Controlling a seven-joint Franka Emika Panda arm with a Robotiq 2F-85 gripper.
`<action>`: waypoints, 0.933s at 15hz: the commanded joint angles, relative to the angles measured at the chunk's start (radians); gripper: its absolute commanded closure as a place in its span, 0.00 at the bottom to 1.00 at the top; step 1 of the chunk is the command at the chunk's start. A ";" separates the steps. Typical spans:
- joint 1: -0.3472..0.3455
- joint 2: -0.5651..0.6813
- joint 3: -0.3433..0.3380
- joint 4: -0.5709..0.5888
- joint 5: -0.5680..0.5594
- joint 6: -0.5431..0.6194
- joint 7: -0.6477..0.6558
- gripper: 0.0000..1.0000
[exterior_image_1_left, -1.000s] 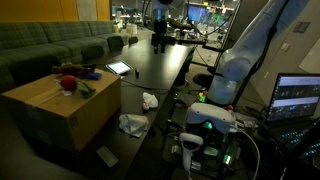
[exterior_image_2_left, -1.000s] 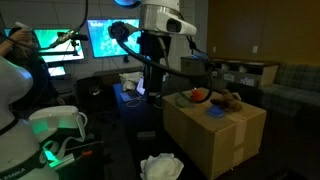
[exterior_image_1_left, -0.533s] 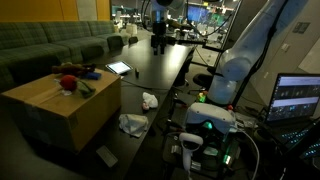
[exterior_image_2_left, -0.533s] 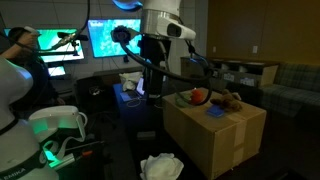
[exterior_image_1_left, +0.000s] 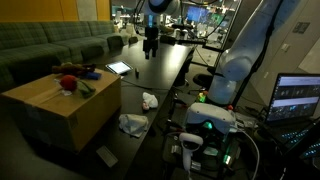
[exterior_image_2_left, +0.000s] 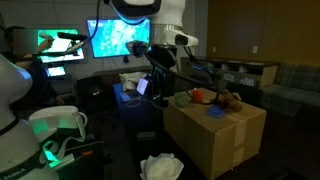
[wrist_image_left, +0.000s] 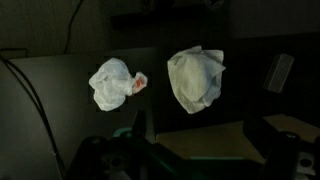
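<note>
My gripper hangs high in the air, open and holding nothing; it also shows in an exterior view as the gripper, beside the cardboard box. In the wrist view the gripper looks down, its dark fingers wide apart over a corner of the tan box. Far below lie two crumpled white bags, one with a red spot and one larger. On the box top sit a red object, a brown soft toy and a blue item.
A green sofa stands behind the box. A tablet lies on the dark table. The base of my arm and lit monitors stand nearby. A laptop glows at the side.
The arm has swung and turned, bringing the gripper lower and closer to the cardboard box. The jaws have stayed open.
</note>
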 joint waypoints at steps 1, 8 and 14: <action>0.033 0.077 0.038 0.032 0.018 0.118 -0.015 0.00; 0.085 0.256 0.104 0.130 0.019 0.298 -0.053 0.00; 0.094 0.408 0.151 0.238 0.037 0.435 -0.155 0.00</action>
